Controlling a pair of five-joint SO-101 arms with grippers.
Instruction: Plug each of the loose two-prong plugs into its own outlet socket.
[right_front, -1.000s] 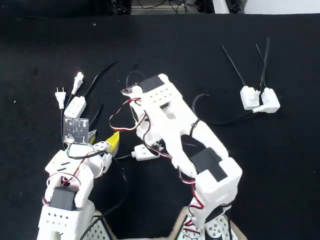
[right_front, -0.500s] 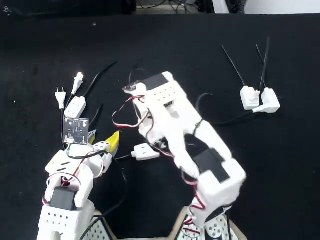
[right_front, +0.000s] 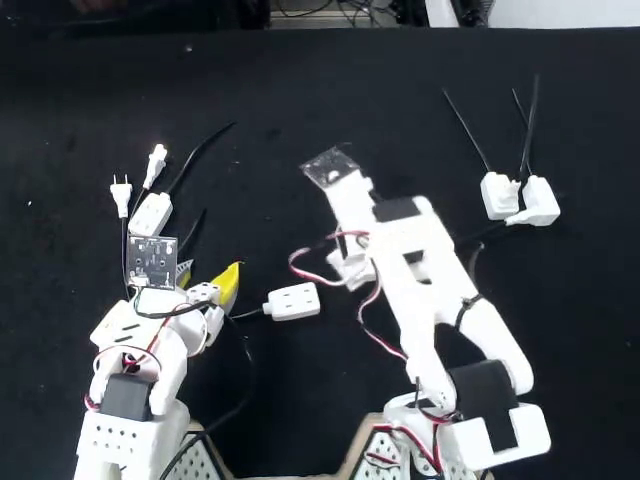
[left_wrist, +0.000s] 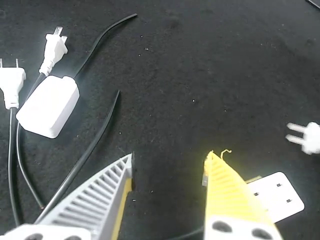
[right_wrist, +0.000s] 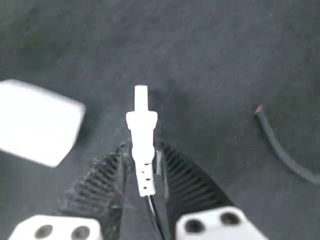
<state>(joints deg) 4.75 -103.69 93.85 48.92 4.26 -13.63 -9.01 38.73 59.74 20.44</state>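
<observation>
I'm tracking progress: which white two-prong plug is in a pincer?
The white two-prong plug clamped in the right pincer; the white round-pin plug and white flat-blade plug lie loose on the black table.

In the right wrist view the plug (right_wrist: 141, 145) held in the right claw (right_wrist: 141, 149) stands edge-on, so one prong covers the other. Its cable goes down between the fingers (right_wrist: 182, 175) and stays in sight there. The white block (right_wrist: 37, 122) near it is blurred and cut by the picture's edge; its holes cannot be made out. In the left wrist view the yellow finger (left_wrist: 232, 195) covers part of the socket block (left_wrist: 277, 192). A white plug (left_wrist: 306, 136) is cut by the edge, so what holds it cannot be told. In the high view the pair of white pieces (right_front: 500, 195) is too small to tell whether they are joined.
</observation>
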